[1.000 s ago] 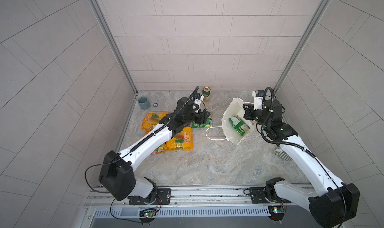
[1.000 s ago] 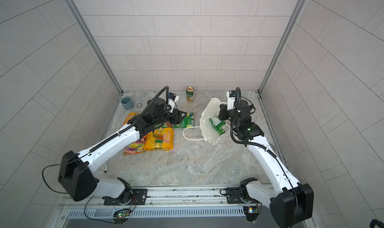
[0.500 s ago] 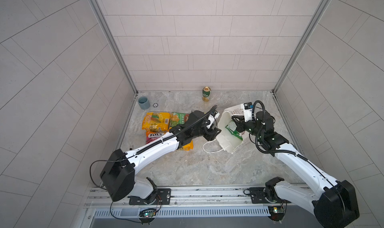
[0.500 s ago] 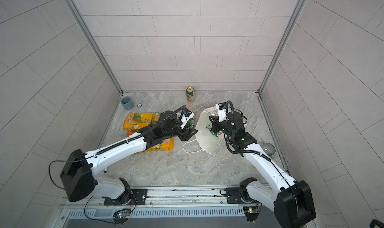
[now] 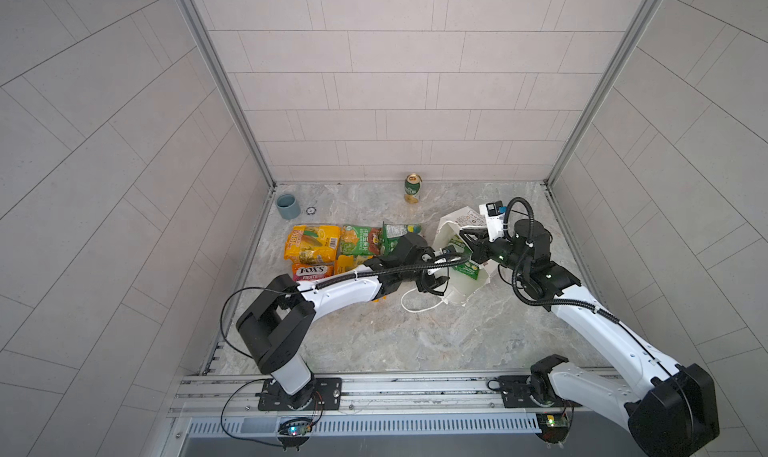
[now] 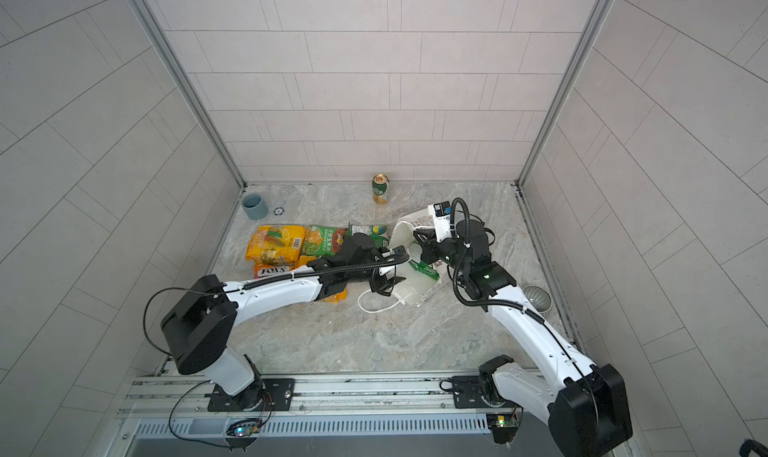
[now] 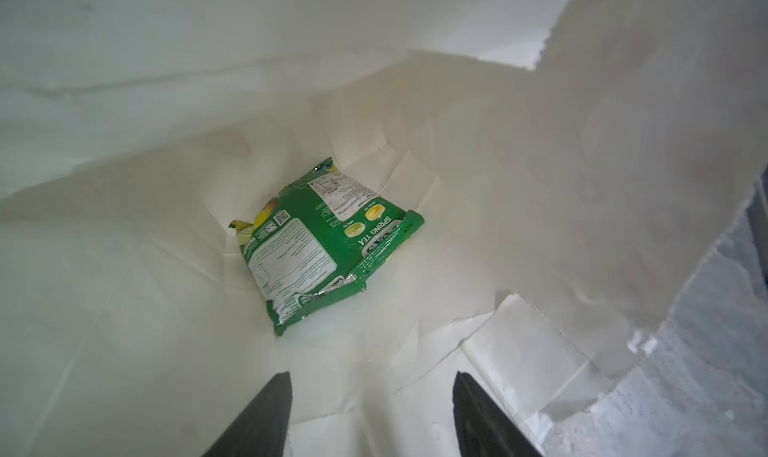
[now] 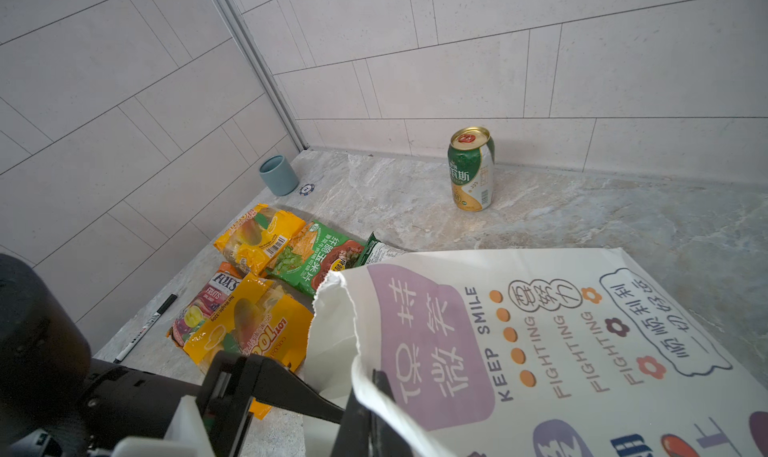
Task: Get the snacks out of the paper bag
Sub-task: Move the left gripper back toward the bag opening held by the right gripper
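Snacks (image 6: 274, 247) lie in a loose cluster by the left edge of the surface (image 5: 374, 342), toward its back left corner. We count a yellow-orange packet (image 5: 309, 243), a FOX'S packet (image 5: 311, 273) just in front of it and a yellow 100 packet (image 8: 249, 330) partly under the left arm. Beside them lie a green-orange packet (image 5: 359, 241) and a dark green packet (image 5: 397, 232).

One more, a bright green SPRING TEA packet (image 7: 316, 243), lies at the bottom inside the paper bag (image 7: 124, 309), printed back up and touching only paper. The paper bag sits right of the surface's middle, tipped so that its mouth faces the cluster.

The left gripper (image 7: 371, 376) hangs at that mouth, its jaws spread and empty, apart from the packet inside. The right gripper (image 8: 361, 409) is clenched on the upper rim of the paper bag, and that rim stands lifted off the surface.

We see a green-gold can (image 5: 412, 188) upright at the back edge and a grey-blue cup (image 5: 288, 206) in the back left corner, both well apart from the bag. A black pen (image 8: 145, 328) lies along the left edge, near the FOX'S packet.
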Available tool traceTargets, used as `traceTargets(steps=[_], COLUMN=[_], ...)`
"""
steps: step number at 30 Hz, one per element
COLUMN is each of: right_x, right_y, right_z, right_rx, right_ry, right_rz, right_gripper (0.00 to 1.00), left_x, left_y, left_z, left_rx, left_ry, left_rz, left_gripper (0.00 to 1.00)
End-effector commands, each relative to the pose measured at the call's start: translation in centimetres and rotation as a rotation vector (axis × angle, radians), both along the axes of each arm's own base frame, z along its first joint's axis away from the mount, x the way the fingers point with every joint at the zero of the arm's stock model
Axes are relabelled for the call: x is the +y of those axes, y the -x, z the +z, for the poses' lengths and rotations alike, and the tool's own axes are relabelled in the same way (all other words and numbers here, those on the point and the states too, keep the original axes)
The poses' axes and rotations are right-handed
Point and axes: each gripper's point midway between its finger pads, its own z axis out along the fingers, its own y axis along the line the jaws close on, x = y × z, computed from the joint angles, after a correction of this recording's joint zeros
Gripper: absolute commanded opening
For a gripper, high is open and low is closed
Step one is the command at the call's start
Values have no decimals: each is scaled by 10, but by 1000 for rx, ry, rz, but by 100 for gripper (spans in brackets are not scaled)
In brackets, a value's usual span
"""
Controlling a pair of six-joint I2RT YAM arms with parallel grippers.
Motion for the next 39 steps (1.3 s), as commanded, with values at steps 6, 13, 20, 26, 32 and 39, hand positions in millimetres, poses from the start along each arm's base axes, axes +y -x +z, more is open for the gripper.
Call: traceTargets(steps=[6, 13, 20, 26, 32, 39], right_x=[9, 13, 19, 21, 23, 24], right_y=[6, 9, 17, 22, 28, 32], right_z=[33, 41, 52, 60, 66, 72], right_rx=[-92, -98, -105, -119, -129, -144], right_ry=[-37, -65, -102, -127, -148, -167], right_rz=[57, 86, 128, 150, 175, 186], right_gripper=[0, 0, 0, 0, 0, 0], left_x=[-25, -30, -26, -29, -33, -35], left_y=[-7, -14, -27, -35, -48, -66], left_z=[-3, -11, -30, -41, -57, -72], left_rx=[-218, -293, -363, -378, -418, -497], left_ry=[-122, -169, -247, -316, -379, -447], left_rz=[-122, -136, -127, -134, -126, -117], left_gripper=[66, 64, 63, 63, 61, 44])
